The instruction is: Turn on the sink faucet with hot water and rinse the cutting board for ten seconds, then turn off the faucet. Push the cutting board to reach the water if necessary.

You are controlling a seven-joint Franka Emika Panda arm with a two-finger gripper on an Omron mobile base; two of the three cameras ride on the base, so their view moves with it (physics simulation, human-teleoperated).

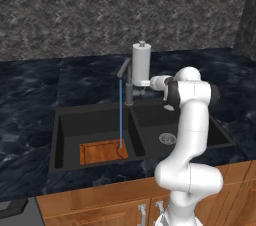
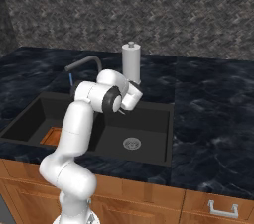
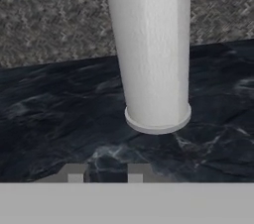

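- Now the water (image 1: 120,112) runs from the faucet (image 1: 128,86) onto the board (image 1: 103,151) in the sink's (image 1: 95,120) left basin; let it rinse, keeping your gripper (image 3: 105,172) by the lever.
- Fingertips stand slightly apart, pinching nothing.
- Count: one board, one faucet, one dispenser (image 3: 151,54), two basins.

The pale grey dispenser (image 3: 151,49) stands upright on the dark marbled counter (image 3: 54,114), its flared base ring resting just beyond the gripper (image 3: 105,174). The two fingertips (image 3: 75,174) sit a little apart, nothing between them. Behind runs a grey patterned wall (image 3: 49,10).
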